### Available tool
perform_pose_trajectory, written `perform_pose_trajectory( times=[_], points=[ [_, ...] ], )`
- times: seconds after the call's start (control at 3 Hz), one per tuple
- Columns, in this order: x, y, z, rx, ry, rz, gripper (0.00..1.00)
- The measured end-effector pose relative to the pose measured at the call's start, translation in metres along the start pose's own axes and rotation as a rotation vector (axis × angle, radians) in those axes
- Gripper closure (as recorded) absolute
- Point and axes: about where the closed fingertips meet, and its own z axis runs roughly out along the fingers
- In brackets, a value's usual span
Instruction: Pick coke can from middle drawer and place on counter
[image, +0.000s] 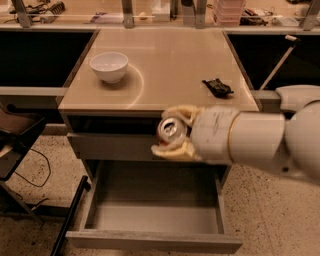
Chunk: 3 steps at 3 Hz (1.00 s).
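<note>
My gripper (173, 133) is shut on the coke can (171, 130); I see its silver top with the pull tab facing the camera and little of its red side. I hold it in the air in front of the cabinet, level with the counter's front edge and above the open middle drawer (155, 220). The drawer is pulled out, and its bare grey floor holds nothing. The glossy tan counter (165, 65) with its faint curved ring mark lies just behind the can.
A white bowl (109, 66) stands on the counter's left. A small black object (217, 87) lies at its right. A cluttered ledge with metal posts (127, 12) runs along the back. A black rod (70, 215) leans left of the drawer.
</note>
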Motion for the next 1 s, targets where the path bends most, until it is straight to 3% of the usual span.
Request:
perform_pose_trajectory(
  times=[0.33,0.67,1.0],
  points=[
    [-0.048,-0.072,-0.010,0.060,0.002,-0.077,1.00],
    [-0.091,-0.103,-0.009,0.094,-0.053,-0.127,1.00],
    [-0.088,-0.105,-0.010,0.094,-0.031,-0.125,1.00]
  ],
)
